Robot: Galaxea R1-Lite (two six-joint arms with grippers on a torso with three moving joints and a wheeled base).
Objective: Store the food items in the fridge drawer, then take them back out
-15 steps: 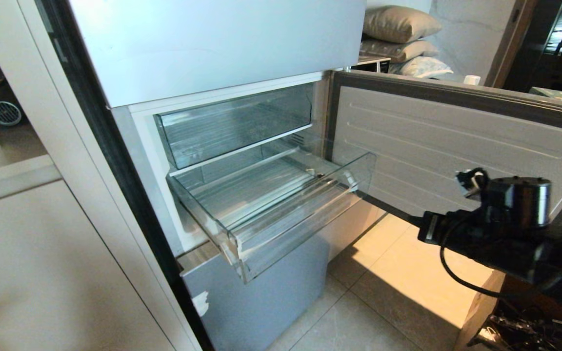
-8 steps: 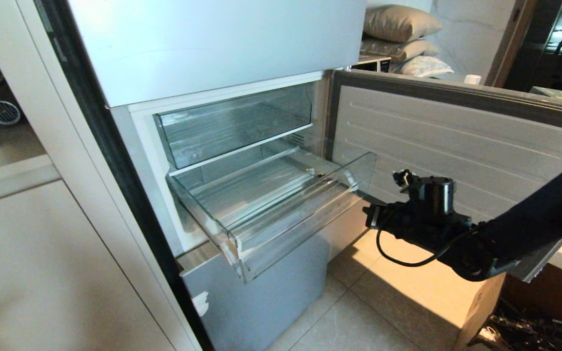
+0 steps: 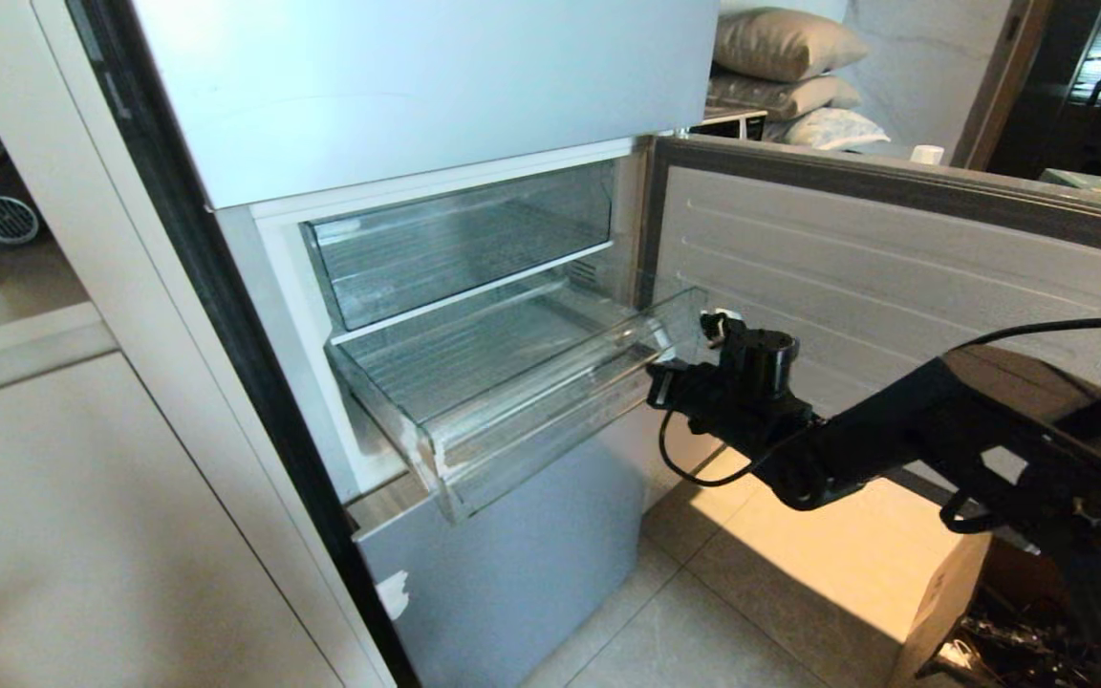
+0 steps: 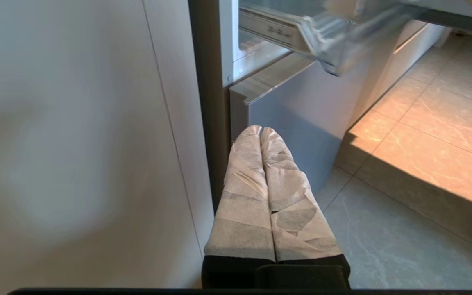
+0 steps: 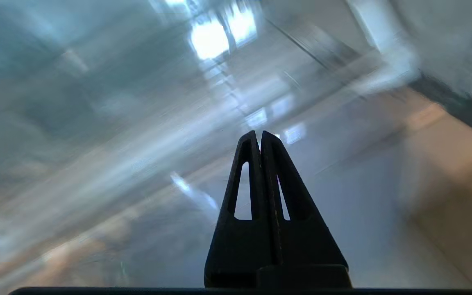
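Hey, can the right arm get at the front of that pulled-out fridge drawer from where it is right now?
Probably yes: the shut right gripper is already at the drawer front's right end, nothing between.

Head camera looks down at the open fridge (image 3: pixel 436 96); the left wrist view sits low beside it, sharing the pulled-out fridge drawer (image 3: pixel 512 401) — the right wrist view presses close against it.

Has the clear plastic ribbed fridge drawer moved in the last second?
Yes. The clear plastic ribbed fridge drawer has slid back into the fridge, its front lip closer to the fixed upper bin, with the shut right gripper at its front.
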